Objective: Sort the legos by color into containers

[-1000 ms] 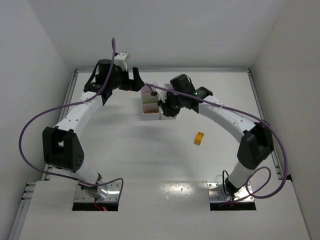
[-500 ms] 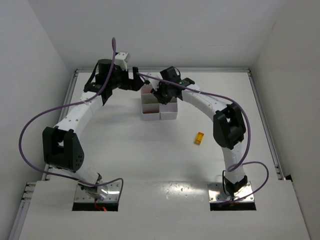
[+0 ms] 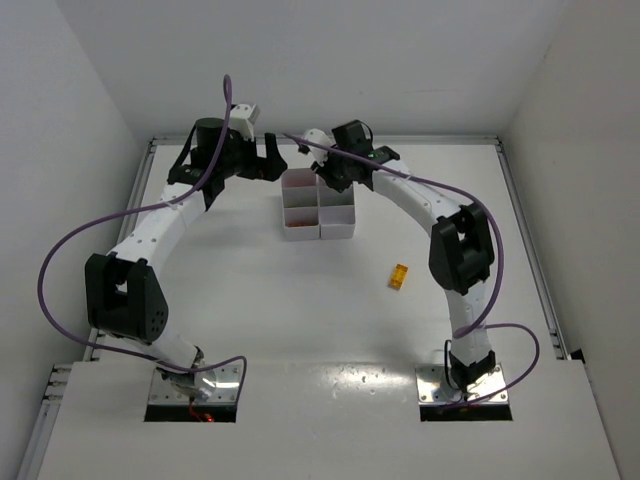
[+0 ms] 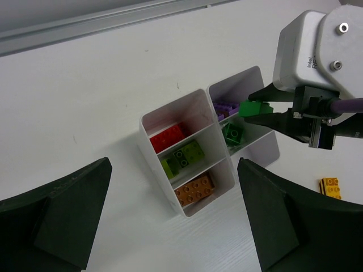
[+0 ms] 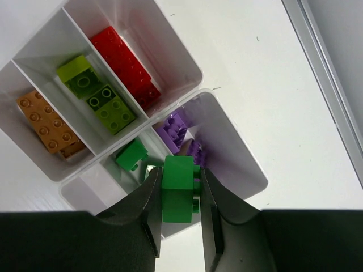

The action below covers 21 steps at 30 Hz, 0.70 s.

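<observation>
My right gripper (image 5: 177,174) is shut on a green lego (image 5: 177,195) and holds it above the white containers (image 5: 193,71), over the divider between the purple and green compartments. The left wrist view shows that held green lego (image 4: 254,107) hanging just over the block (image 4: 148,122). Inside lie a red lego (image 5: 125,59), lime ones (image 5: 97,97), an orange one (image 5: 45,122), a green one (image 5: 132,156) and purple ones (image 5: 180,131). My left gripper (image 3: 268,165) stands open at the containers' far left, with nothing between its fingers (image 4: 278,215).
A yellow-orange lego (image 3: 399,276) lies alone on the white table to the near right of the containers (image 3: 318,228); it also shows in the left wrist view (image 4: 330,187). A metal rail (image 3: 400,140) runs along the table's far edge, close behind both wrists.
The right arm has swung from the containers' near right to their far side, carrying the green lego. The left arm has not moved.
</observation>
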Tool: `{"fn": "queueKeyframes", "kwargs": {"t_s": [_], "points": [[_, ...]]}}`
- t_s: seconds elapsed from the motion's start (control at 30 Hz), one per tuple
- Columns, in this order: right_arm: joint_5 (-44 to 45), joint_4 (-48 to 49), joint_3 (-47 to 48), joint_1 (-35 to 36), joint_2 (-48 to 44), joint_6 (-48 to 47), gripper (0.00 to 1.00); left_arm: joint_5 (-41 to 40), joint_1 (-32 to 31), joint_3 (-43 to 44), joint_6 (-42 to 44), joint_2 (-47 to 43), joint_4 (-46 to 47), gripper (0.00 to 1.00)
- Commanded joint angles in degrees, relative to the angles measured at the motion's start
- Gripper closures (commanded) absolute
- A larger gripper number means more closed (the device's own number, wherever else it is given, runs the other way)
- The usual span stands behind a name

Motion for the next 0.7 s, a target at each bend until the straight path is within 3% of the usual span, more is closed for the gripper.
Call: {"fn": "queueKeyframes", "kwargs": {"t_s": [0.0,0.3,0.33,0.37,0.47,0.67], "points": [[0.01,1.32,-1.53,-0.1,-0.15,-1.32,0.84,0.35,0.48,0.45,0.21,-0.54,2.02,0.0],[-1.22,0.26,-5.39,0.43,-1.83,-1.85,0.81,0.35,0.48,-0.08,-0.41,-0.54,2.02,0.0],[-1.22,0.96,-5.93,0.43,-1.83,-1.85,0.77,0.35,0.48,-0.08,-0.93,-0.54,2.02,0.0],[-0.53,0.96,-6.72,0.43,-1.83,-1.85,0.61,0.35,0.48,-0.08,-0.93,-0.54,2.02,0.0],[1.14,2.46,-7.43,0.43,-1.83,-1.24,0.31,0.35,0.48,-0.08,-0.93,-0.54,2.02,0.0],[2.29,3.69,-5.76,0.43,-4.2,1.84,0.27,0.35,0.48,-0.08,-0.93,-0.54,2.02,0.0]]}}
